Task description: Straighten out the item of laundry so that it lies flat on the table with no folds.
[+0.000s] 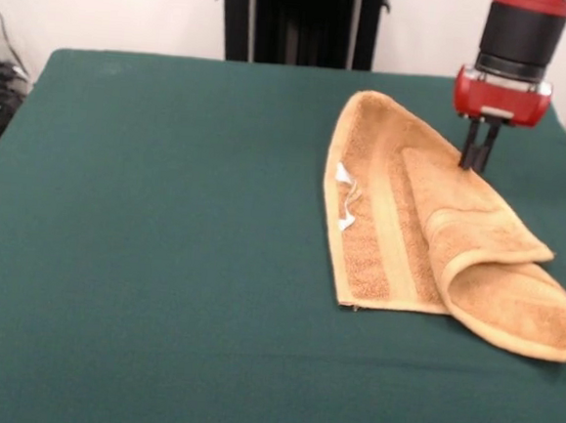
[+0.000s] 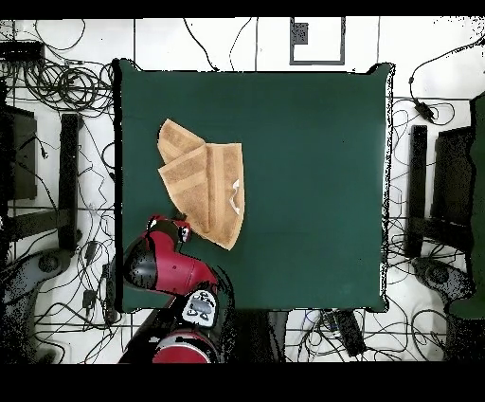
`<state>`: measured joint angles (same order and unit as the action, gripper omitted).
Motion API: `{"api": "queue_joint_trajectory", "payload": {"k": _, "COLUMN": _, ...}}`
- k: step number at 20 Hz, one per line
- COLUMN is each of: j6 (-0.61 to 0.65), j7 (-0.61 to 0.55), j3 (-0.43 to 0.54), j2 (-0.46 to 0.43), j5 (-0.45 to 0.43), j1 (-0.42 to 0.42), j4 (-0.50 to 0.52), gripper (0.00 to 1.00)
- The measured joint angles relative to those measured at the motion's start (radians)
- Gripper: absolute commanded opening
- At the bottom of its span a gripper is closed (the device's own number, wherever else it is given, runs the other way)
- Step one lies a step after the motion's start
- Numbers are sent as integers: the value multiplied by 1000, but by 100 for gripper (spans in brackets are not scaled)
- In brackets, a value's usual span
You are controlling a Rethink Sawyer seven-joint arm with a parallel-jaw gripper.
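Towel: the tan hand towel [image 1: 410,221] [image 2: 204,185] is lying crumpled on the right side of the green table [image 1: 142,259] [image 2: 313,180] in the front view, toward the robot's edge.
Folds: one corner is doubling over onto the cloth at the near right, forming a thick flap; a woven band is running lengthwise down the middle.
Tag: a small white care tag [image 1: 346,199] is showing near the towel's left hem.
Gripper: the red and black gripper [image 1: 477,158] is pointing down at a slight tilt, its two dark fingers drawn close together and pressing at the towel's far right edge.
Grasp: whether cloth is being pinched cannot be told.
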<state>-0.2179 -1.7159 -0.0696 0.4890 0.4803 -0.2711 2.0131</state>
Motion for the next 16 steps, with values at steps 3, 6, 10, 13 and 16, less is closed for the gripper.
{"api": "queue_joint_trajectory", "payload": {"k": 3, "j6": 57, "j7": 0, "j3": -13, "j2": 20, "j5": 0, "j1": -1, "j4": 0, "gripper": 0}}
{"api": "queue_joint_trajectory", "payload": {"k": 6, "j6": 129, "j7": 0, "j3": -32, "j2": 46, "j5": 0, "j1": -2, "j4": 1, "gripper": 0}}
{"api": "queue_joint_trajectory", "payload": {"k": 10, "j6": 258, "j7": 0, "j3": -64, "j2": 107, "j5": -18, "j1": 10, "j4": 2, "gripper": 0}}
{"api": "queue_joint_trajectory", "payload": {"k": 13, "j6": 315, "j7": 0, "j3": -74, "j2": 145, "j5": -41, "j1": 24, "j4": 3, "gripper": 0}}
{"api": "queue_joint_trajectory", "payload": {"k": 16, "j6": 380, "j7": 0, "j3": -77, "j2": 200, "j5": -78, "j1": 64, "j4": 5, "gripper": 0}}
